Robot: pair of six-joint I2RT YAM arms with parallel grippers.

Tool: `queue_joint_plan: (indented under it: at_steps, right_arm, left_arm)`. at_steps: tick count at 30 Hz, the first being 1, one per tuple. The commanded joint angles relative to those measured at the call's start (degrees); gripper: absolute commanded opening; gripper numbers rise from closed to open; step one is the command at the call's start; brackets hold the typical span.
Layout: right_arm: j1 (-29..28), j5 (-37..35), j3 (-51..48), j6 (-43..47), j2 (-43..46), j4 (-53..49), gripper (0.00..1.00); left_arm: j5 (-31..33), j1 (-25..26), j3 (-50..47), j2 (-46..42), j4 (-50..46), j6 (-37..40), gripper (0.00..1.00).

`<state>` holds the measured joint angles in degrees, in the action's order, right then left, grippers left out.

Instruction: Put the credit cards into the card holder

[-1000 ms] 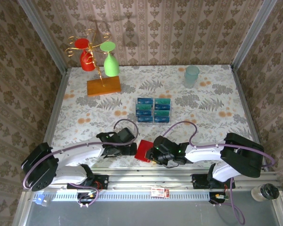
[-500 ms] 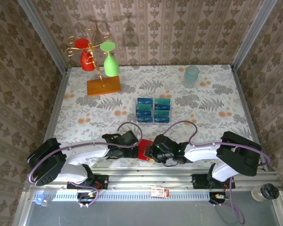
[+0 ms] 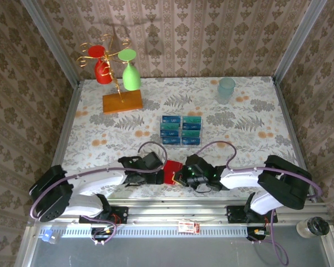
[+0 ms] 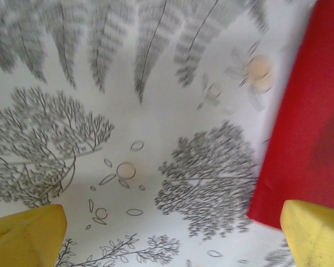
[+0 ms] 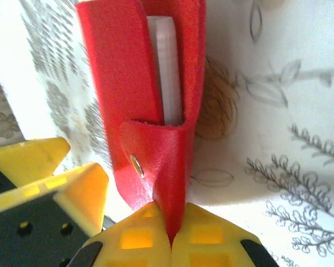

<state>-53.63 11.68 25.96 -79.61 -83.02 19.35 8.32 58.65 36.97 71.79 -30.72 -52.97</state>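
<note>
1. Your right gripper (image 5: 170, 233) had its fingers shut tight on one thin end of the red card holder (image 5: 139, 83).
2. Your left gripper (image 4: 172, 239) had its fingers wide open. It held nothing. The holder's edge (image 4: 306, 128) lay just beside one of its fingers.
3. The card holder (image 3: 171, 172) sat at the near edge of the table (image 3: 250, 144), about halfway along it, between your two grippers.
4. From above, its long side ran from the near edge toward the far edge.
5. In the right wrist view it stretched straight away from the fingers. Its two red flaps stood a little apart at the far end, with something pale between them. That gap looked like the mouth for the cards.
6. The holder looked light, thin and bendy, and its shiny skin could be slippery. A pinch on the closed end seemed right, as it left the mouth free.
7. The credit cards (image 3: 171, 125) stood in the clear rack (image 3: 181, 131) near the middle of the table, well apart from the holder.
8. They looked stiff, thin and smooth, so you would do best to pinch one by its top edge.
</note>
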Motion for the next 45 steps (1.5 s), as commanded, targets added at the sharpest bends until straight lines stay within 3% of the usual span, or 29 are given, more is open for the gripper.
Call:
queue_joint_plan:
  at_steps: [1, 7, 12, 18, 30, 45]
  right_arm:
    - [3.2, 2.4, 3.3, 4.7, 4.6, -4.4, 0.0]
    - [10.2, 9.5, 10.7, 13.0, 9.8, -12.3, 0.0]
    - [17.8, 20.4, 19.7, 21.6, 9.2, -17.0, 0.0]
    - [23.4, 31.3, 26.5, 23.7, 3.8, -14.0, 0.0]
    - [23.7, 33.1, 28.4, 20.3, -1.6, -7.5, 0.0]
    - [22.4, 33.8, 28.1, 15.5, -3.8, -0.7, 0.0]
  left_arm:
    - [0.1, -4.7, 4.7, -4.7, -1.4, 4.4, 1.0]
    - [-2.3, -14.2, 9.8, -7.4, 4.2, 12.7, 1.0]
    - [-16.2, -24.3, 10.5, -5.6, 18.5, 16.0, 1.0]
    - [-25.4, -30.2, 12.9, -1.8, 28.8, 13.3, 1.0]
    - [-29.2, -31.8, 10.6, -0.2, 41.0, 3.6, 0.99]
    - [-31.5, -31.0, 5.6, 1.6, 52.0, -3.3, 0.78]
